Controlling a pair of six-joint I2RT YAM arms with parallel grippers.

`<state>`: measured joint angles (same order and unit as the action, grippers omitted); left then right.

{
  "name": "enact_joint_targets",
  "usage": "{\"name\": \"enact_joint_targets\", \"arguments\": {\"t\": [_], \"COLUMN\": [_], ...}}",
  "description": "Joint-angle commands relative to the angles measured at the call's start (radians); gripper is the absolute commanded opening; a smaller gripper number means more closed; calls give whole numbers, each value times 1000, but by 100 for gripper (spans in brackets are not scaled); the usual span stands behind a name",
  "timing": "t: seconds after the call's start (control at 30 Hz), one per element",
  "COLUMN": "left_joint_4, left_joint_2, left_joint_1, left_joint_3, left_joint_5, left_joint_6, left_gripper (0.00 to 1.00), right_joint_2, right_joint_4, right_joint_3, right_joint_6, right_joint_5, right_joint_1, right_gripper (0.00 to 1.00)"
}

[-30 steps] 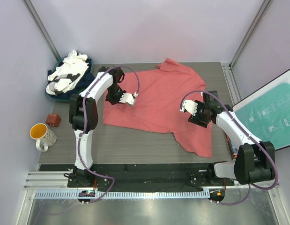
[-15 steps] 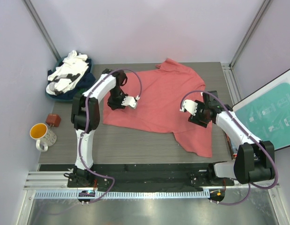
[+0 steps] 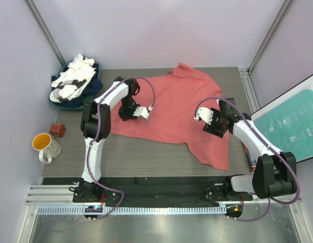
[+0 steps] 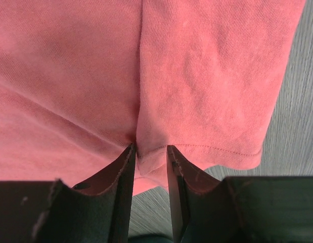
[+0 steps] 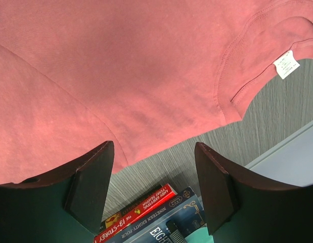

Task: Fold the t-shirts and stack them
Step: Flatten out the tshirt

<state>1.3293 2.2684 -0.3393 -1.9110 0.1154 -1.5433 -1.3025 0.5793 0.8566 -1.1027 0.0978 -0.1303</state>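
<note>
Shifted inward, the left claw (image 4: 148,156) is now part open around the red tee's (image 3: 171,109) hem; the right claw (image 5: 153,152) is held open over it. On the bench (image 3: 146,152), a fold is readied.

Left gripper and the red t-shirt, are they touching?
Touching. The left wrist view shows the left gripper with its jaws part open around a fold at the hem of the red t-shirt.
</note>
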Motion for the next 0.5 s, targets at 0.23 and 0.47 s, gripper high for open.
{"name": "enact_joint_targets", "arguments": {"t": [0.23, 0.47], "left_joint_4": [73, 128], "left_joint_2": [13, 19], "left_joint_1": [-3, -3], "left_joint_3": [-48, -57], "left_joint_5": [-13, -17], "left_joint_6": [3, -6], "left_gripper": [23, 16], "right_joint_2": [-7, -14], "right_joint_4": [-39, -48], "right_joint_3": [36, 38], "right_joint_6": [10, 1], "right_joint_5": [-15, -21], "right_joint_1": [-5, -6], "right_gripper": [71, 71]}}
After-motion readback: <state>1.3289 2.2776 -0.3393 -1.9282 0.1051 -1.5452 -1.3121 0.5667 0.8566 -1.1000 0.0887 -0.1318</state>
